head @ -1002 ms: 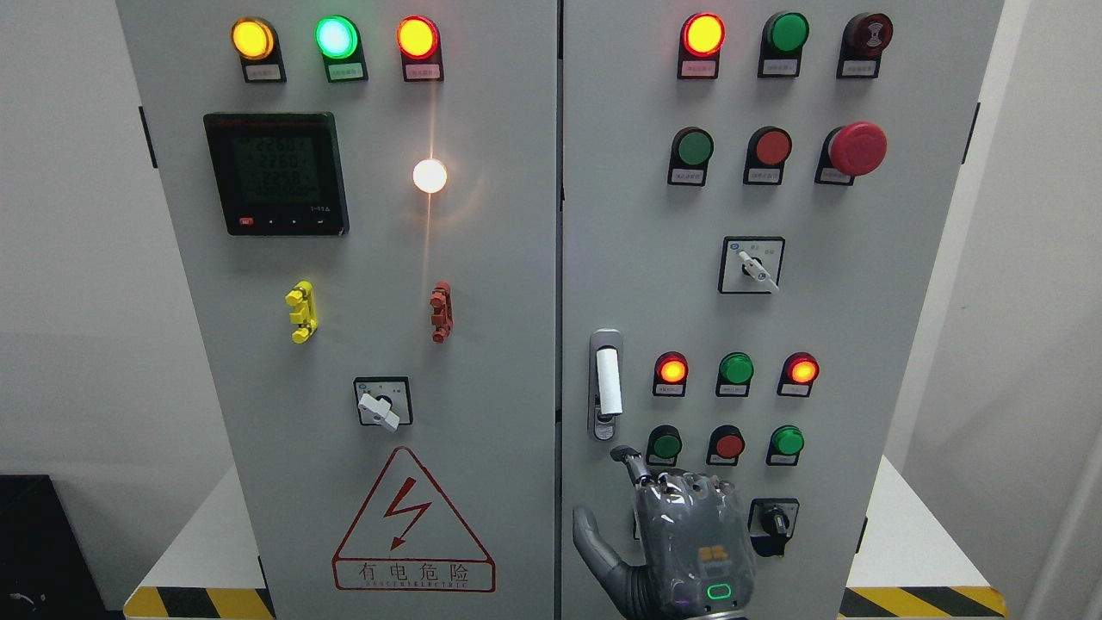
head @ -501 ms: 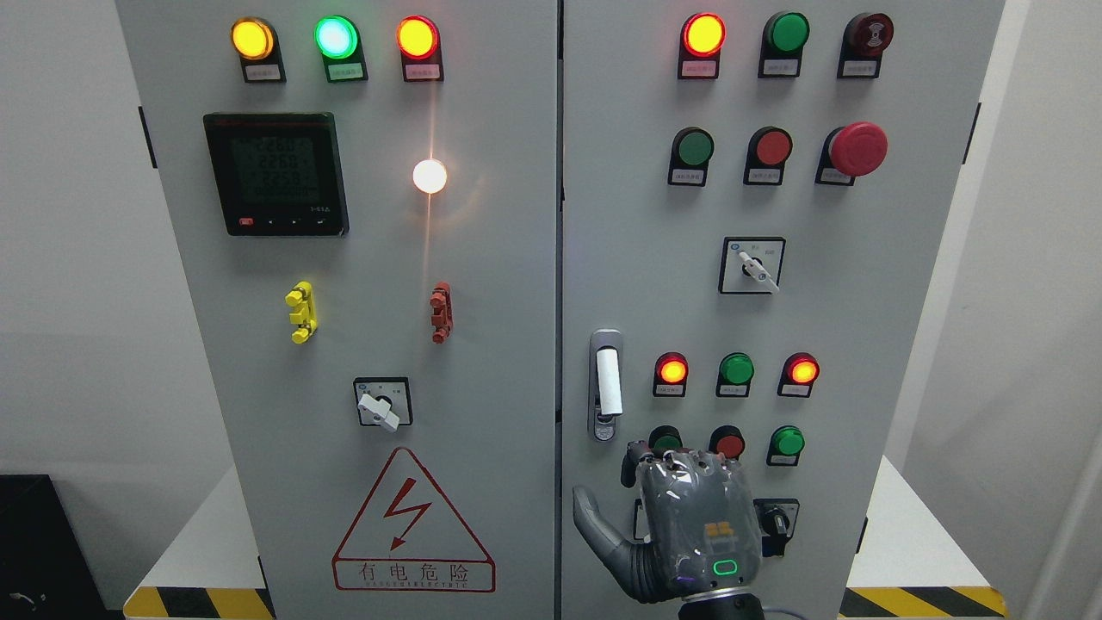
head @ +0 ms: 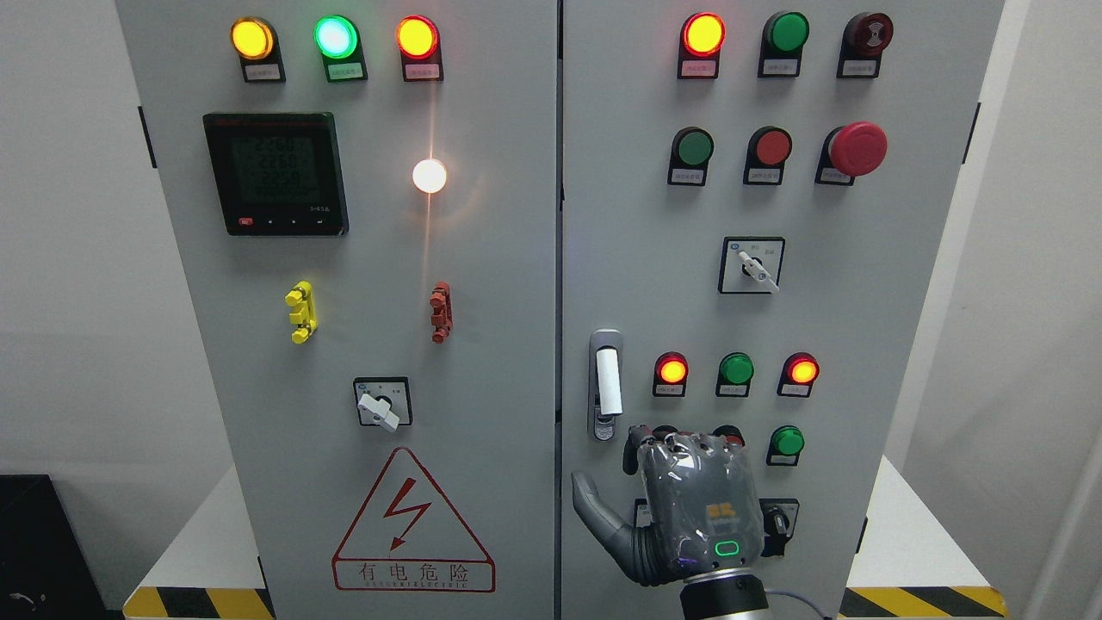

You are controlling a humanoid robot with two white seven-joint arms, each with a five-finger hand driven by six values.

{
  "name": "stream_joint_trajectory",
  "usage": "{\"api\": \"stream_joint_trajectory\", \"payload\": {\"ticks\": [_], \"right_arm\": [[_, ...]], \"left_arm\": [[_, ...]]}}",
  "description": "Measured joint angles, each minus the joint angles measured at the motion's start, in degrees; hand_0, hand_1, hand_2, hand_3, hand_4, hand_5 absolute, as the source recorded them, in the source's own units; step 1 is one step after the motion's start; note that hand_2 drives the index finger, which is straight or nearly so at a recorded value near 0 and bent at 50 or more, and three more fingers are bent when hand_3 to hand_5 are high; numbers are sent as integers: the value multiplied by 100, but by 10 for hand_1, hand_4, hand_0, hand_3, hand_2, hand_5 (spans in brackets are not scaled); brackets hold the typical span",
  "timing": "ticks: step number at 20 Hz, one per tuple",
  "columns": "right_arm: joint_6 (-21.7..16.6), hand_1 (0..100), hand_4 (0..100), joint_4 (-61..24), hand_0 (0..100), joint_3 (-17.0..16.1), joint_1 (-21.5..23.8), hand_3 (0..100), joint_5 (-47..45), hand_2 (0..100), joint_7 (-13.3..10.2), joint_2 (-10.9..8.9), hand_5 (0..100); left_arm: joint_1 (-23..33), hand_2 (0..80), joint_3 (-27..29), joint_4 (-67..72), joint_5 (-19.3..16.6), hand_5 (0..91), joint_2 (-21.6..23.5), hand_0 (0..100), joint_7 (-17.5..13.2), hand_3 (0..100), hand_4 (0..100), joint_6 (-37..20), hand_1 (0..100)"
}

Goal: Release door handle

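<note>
The door handle point(head: 608, 383) is a white lever in a chrome plate, standing upright near the left edge of the grey cabinet's right door point(head: 628, 224). My right hand point(head: 628, 472) comes up from the bottom edge, right of the middle, with its back toward me. It sits just below and to the right of the handle and does not touch it. Its thumb point(head: 592, 508) sticks out to the left, its fingers point(head: 680, 448) bend forward toward the panel, and it holds nothing. The hand covers two of the lower buttons. My left arm is out of view.
Lit lamps and buttons point(head: 737, 368) crowd the right door around the hand, with a black knob point(head: 776, 522) beside it and a red mushroom button point(head: 857, 148) above. The left door point(head: 482, 284) carries a meter point(head: 275, 172), a rotary switch point(head: 381, 405) and a warning triangle point(head: 411, 525).
My right hand has risen along the right door toward the handle's lower end. Its index finger, stretched out a second ago, has bent in with the others.
</note>
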Motion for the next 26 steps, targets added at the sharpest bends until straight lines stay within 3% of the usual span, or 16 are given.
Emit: {"api": "stream_joint_trajectory", "payload": {"ticks": [26], "right_arm": [[182, 192, 1000, 511, 266, -132, -746, 1000, 7, 958, 57, 9, 1000]], "left_arm": [[0, 0, 0, 0, 1, 0, 0, 120, 0, 0, 0, 0, 556]]}}
